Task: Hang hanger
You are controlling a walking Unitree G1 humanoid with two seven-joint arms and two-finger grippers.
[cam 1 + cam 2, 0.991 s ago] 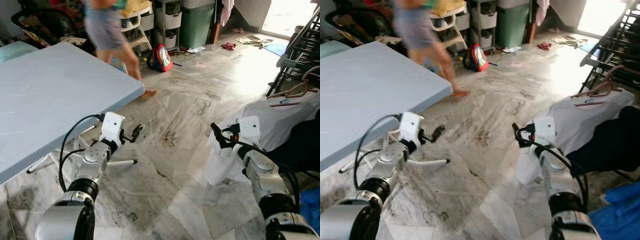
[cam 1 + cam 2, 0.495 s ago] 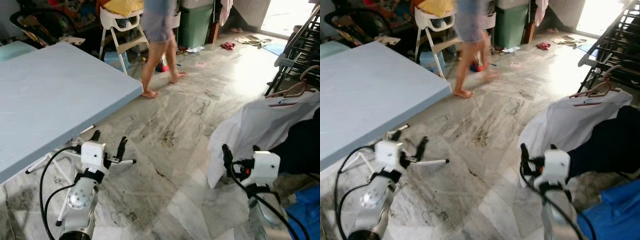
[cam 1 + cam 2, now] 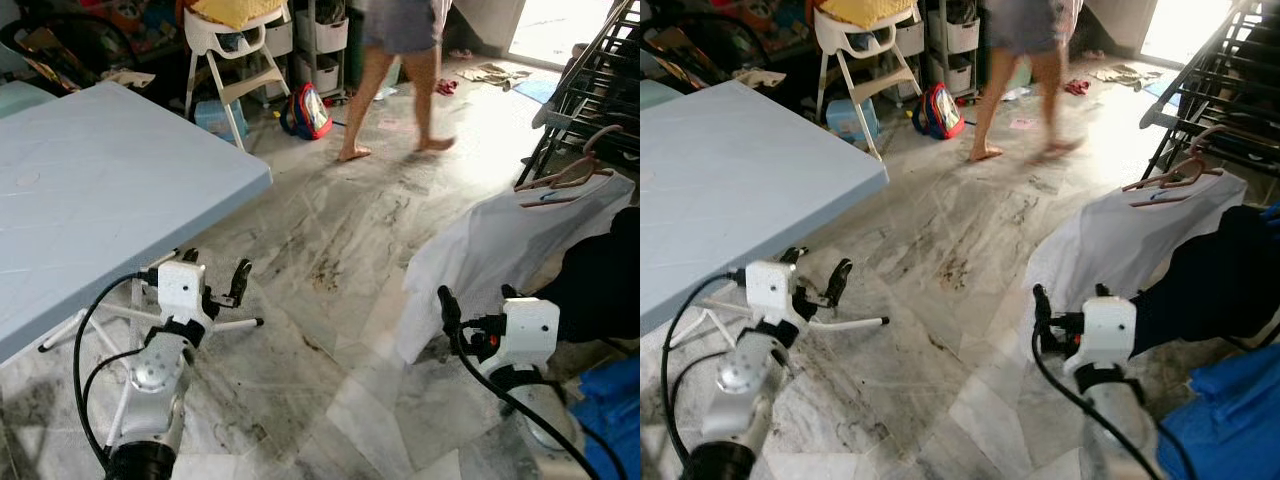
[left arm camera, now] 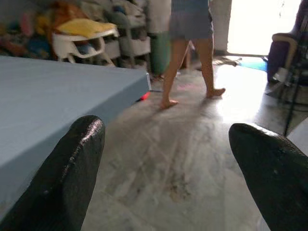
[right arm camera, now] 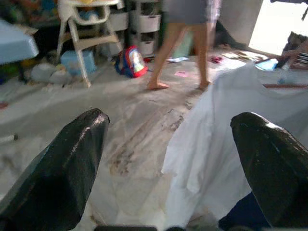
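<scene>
Person walked right; hanger [image 3: 563, 176] beyond right claw [image 3: 472, 303].

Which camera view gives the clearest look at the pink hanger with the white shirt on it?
The right eye view: the pink hanger shows whole, hook included, on top of the white shirt, beside the dark rack. The left eye view shows much the same. The right wrist view catches the shirt close up; the hanger there is blurred.

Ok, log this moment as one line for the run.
left gripper: open, empty, beside table | right gripper: open, empty, near white shirt | hanger: in shirt, untouched | person: walking behind
</scene>
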